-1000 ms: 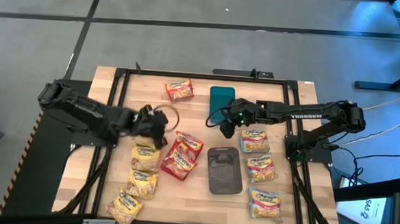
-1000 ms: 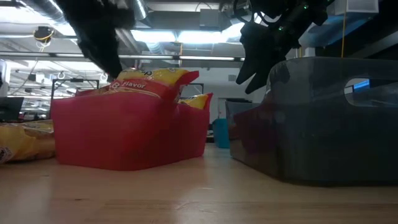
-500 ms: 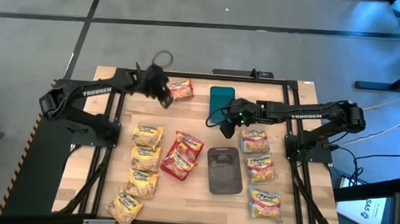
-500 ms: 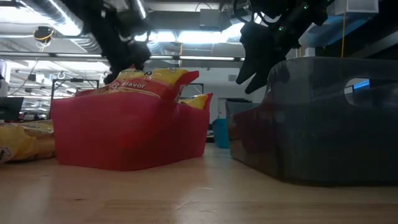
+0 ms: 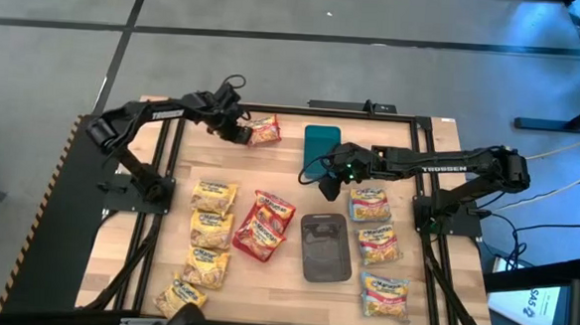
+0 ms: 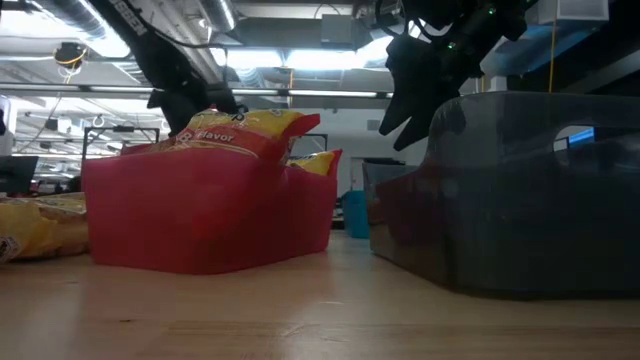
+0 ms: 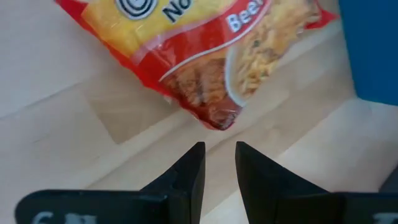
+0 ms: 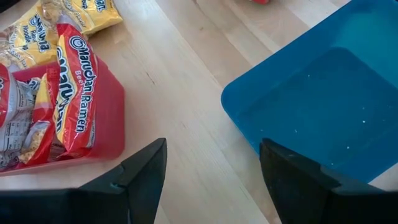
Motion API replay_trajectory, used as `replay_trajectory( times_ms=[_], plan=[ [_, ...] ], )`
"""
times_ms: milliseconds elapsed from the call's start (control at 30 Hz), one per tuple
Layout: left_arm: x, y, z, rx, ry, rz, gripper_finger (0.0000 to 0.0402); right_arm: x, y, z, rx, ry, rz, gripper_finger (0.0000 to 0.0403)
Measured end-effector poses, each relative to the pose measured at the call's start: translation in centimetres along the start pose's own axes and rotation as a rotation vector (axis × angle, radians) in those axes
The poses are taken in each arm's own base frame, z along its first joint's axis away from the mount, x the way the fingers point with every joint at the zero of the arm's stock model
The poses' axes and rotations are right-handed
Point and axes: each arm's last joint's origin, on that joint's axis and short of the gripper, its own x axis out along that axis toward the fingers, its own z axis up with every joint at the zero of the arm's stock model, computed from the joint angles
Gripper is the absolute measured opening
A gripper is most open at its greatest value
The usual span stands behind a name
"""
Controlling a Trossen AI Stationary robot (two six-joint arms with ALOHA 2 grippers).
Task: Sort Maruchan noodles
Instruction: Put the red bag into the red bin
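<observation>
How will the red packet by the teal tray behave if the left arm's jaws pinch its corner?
The red packet looks like thin, glossy, crinkly film, so it will probably be slippery and crumple at a corner pinch. It lies flat, so rolling seems unlikely. Probably light; it may swing from the left gripper, whose jaws are nearly closed.

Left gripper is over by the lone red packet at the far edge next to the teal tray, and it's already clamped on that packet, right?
Not clamped. The left wrist view shows the left gripper with its fingers nearly together and nothing between them; the red packet lies on the wood just ahead of the tips. The rest holds: the high view puts it beside the teal tray at the table's far edge.
</observation>
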Motion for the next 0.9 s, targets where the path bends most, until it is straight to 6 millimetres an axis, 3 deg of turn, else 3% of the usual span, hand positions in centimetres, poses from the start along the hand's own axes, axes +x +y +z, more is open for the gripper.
replay_trajectory(
  times_ms=[300,633,900],
  plan=[
    [0.2,0.4,0.2,-0.1,-0.044,0.098,0.0083,0.0,0.0,0.0,-0.001,0.005,0.012,0.0253],
    [0.2,0.2,0.4,-0.204,-0.071,0.073,0.0083,0.0,0.1,0.0,-0.02,0.01,0.023,0.0253],
    [2.4,0.7,0.6,-0.323,-0.032,0.076,0.0083,0.0,0.1,0.0,-0.025,0.01,0.027,0.0253]
  ],
)
